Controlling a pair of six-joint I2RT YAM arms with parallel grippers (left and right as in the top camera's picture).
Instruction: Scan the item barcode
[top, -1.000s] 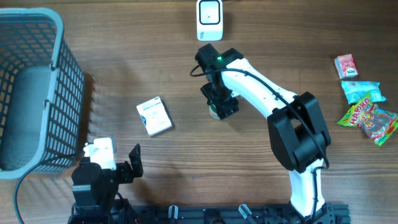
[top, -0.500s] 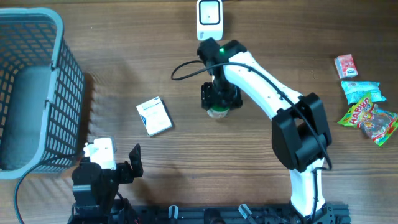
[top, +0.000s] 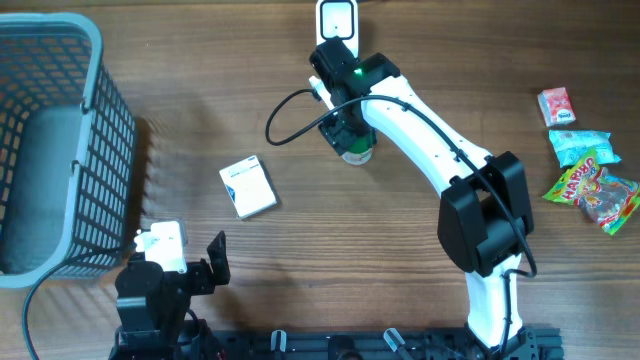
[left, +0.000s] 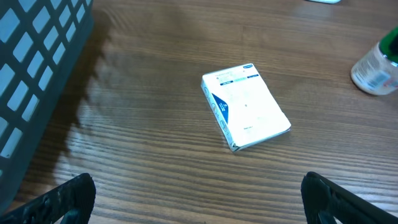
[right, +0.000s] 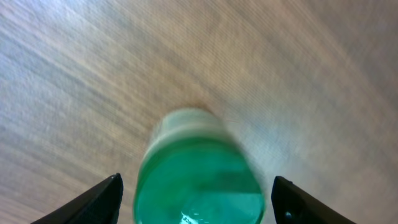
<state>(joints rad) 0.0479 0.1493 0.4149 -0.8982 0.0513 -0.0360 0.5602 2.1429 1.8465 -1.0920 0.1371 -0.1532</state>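
Right gripper (right: 196, 202) clamped on the clear plastic bottle with green cap (right: 196, 165), one finger at each side. White box-shaped barcode scanner (top: 337, 25) sits just beyond the gripper, near but apart. Pickup looks done. The scan itself likely isn't, as the label must first face the scanner. Left gripper (left: 202, 202) wide apart, empty; small white-and-blue carton (left: 247, 106) lies ahead of it.

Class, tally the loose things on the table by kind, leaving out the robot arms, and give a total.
Basket: 1
Scanner: 1
White box: 1
Green bottle: 1
Snack packets: 3, two of them overlapping
Total: 7
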